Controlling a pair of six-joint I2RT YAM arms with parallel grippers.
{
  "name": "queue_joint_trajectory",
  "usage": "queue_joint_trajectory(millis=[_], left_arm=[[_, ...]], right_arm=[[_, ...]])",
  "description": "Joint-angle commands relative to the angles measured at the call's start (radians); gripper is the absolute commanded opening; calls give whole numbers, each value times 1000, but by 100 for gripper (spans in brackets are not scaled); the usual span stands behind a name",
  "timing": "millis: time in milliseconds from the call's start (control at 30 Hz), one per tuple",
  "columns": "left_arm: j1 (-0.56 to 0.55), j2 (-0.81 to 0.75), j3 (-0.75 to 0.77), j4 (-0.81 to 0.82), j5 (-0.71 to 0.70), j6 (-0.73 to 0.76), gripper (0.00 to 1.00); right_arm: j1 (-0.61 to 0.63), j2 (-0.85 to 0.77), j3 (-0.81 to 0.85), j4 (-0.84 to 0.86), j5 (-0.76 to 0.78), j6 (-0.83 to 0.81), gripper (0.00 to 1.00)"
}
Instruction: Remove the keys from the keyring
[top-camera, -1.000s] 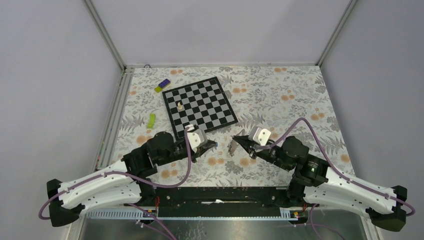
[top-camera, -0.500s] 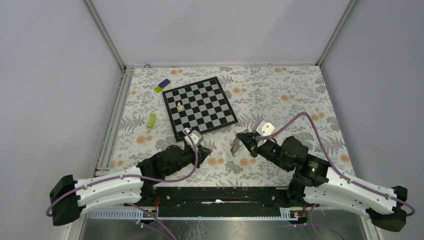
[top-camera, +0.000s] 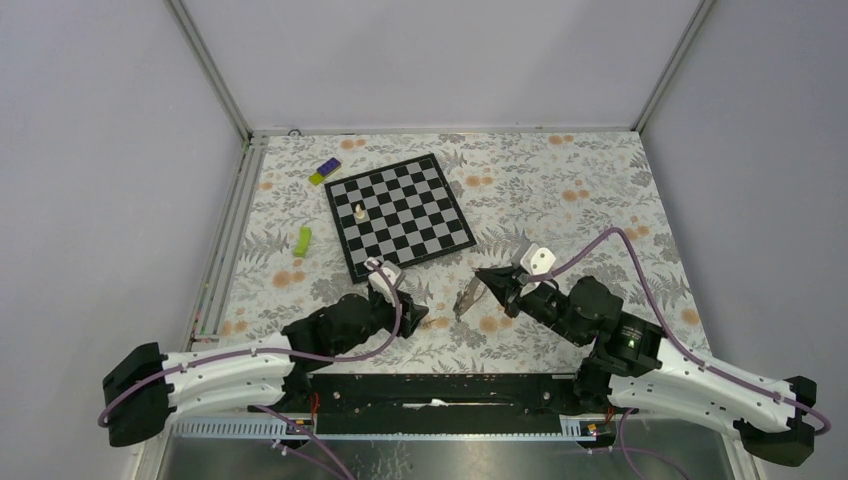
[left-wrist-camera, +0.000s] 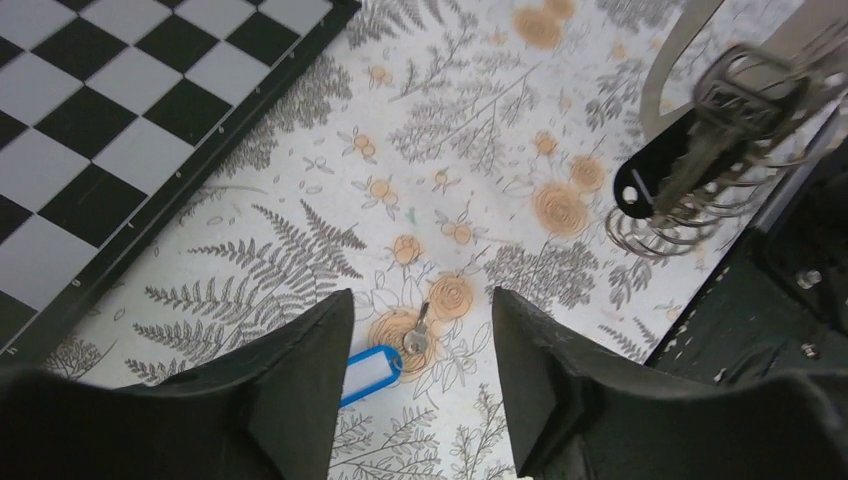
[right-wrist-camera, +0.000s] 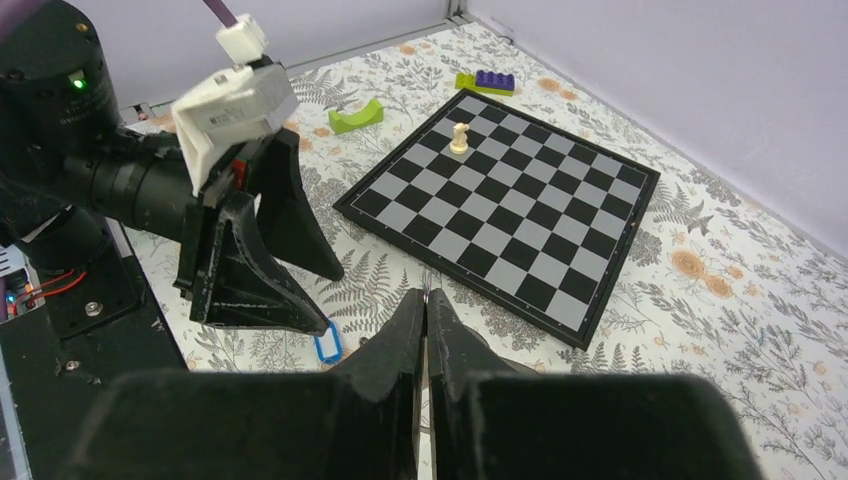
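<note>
The keyring's blue tag (left-wrist-camera: 368, 372) with its white label lies flat on the table between the fingers of my open left gripper (left-wrist-camera: 422, 300). A small silver key (left-wrist-camera: 415, 335) lies at the tag's end; I cannot tell whether the two are joined. My right gripper (right-wrist-camera: 427, 295) is shut on a thin metal edge. Below it hangs a bunch of keys (left-wrist-camera: 735, 95) with a dark-headed key (left-wrist-camera: 650, 180) and coiled wire rings (left-wrist-camera: 690, 215). From above, the bunch (top-camera: 465, 298) hangs between the left gripper (top-camera: 418, 312) and the right gripper (top-camera: 483, 277). The tag (right-wrist-camera: 327, 345) also shows by the left fingertips.
A chessboard (top-camera: 438, 240) lies beyond both grippers, with a white chess piece (top-camera: 359, 211) standing on it. A green block (top-camera: 303, 240) and a purple-and-yellow block (top-camera: 324, 171) sit at the left. The black base rail (top-camera: 440, 385) runs along the near edge.
My left gripper has opened, drawn back toward the near edge, and let go of the blue tag, which now lies on the table. The right gripper has shifted slightly right, still shut.
</note>
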Motion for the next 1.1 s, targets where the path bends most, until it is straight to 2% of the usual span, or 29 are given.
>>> queue_joint_trajectory(millis=[0, 300, 500, 600, 700, 800, 1067], left_arm=[[4, -90, 16, 45, -33, 33, 61], [4, -195, 56, 25, 76, 157, 74], [4, -219, 100, 53, 224, 200, 82], [4, -225, 102, 100, 371, 233, 81], [4, -209, 106, 165, 498, 252, 79], [4, -167, 119, 218, 609, 261, 78], [3, -12, 144, 366, 734, 231, 75]], right_arm=[[-3, -50, -8, 29, 2, -15, 0], [-4, -122, -31, 30, -87, -139, 0], [-4, -188, -31, 30, -161, -215, 0], [-4, -215, -26, 12, -218, -258, 0], [-4, -236, -18, -50, -367, -345, 0], [-4, -251, -13, -81, -451, -378, 0], [-4, -244, -11, -65, -500, -389, 0]])
